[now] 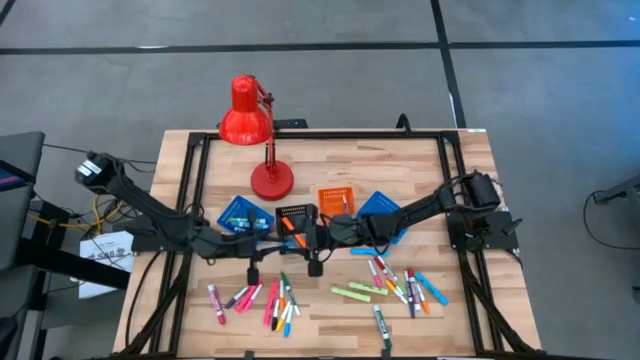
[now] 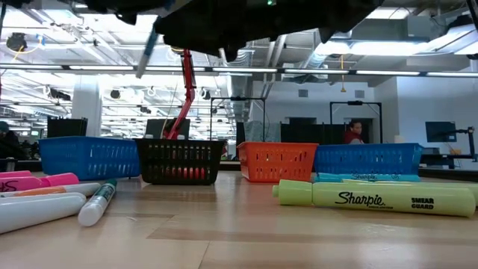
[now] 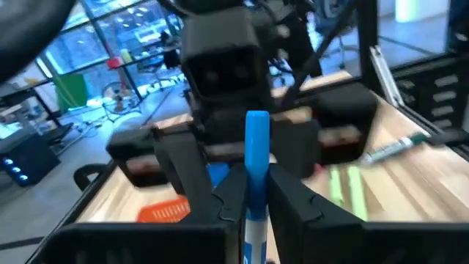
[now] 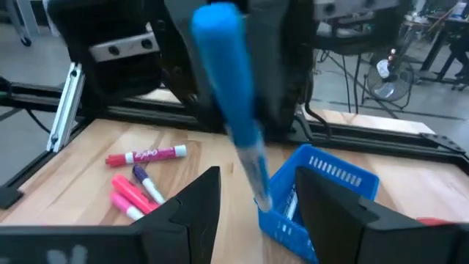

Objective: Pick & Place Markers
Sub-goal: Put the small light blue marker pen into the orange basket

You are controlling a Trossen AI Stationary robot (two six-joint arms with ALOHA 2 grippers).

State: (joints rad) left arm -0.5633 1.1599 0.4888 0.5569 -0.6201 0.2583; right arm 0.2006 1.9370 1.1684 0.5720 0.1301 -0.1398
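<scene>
1. The left claw (image 1: pixel 290 243) hangs above the middle of the surface (image 1: pixel 330 170), just beside the black tray (image 1: pixel 297 217).
2. The left wrist view shows its two dark fingers (image 3: pixel 289 202) closed on a blue marker (image 3: pixel 256 158), which stands upright between them with its cap end pointing away from the wrist.
3. The right claw (image 1: pixel 322 232) sits just beside the left claw, the two nearly meeting over the middle of the surface.
4. The right wrist view shows its fingers (image 4: pixel 192 209) spread wide; the same blue marker stands between them, with neither finger touching it.
5. In the low view the blue marker hangs tilted in the air above the black tray.
6. Four small trays stand in a row across the middle of the surface: a blue tray (image 1: pixel 243 215), the black tray, an orange tray (image 1: pixel 336 201) and a second blue tray (image 1: pixel 384 210).
7. Loose markers (image 1: pixel 395 280) lie along the near edge of the surface, in one cluster toward the near left corner and another toward the near right corner, with green ones between.
8. A red lamp (image 1: pixel 252 130) stands near the far edge, left of centre.
</scene>
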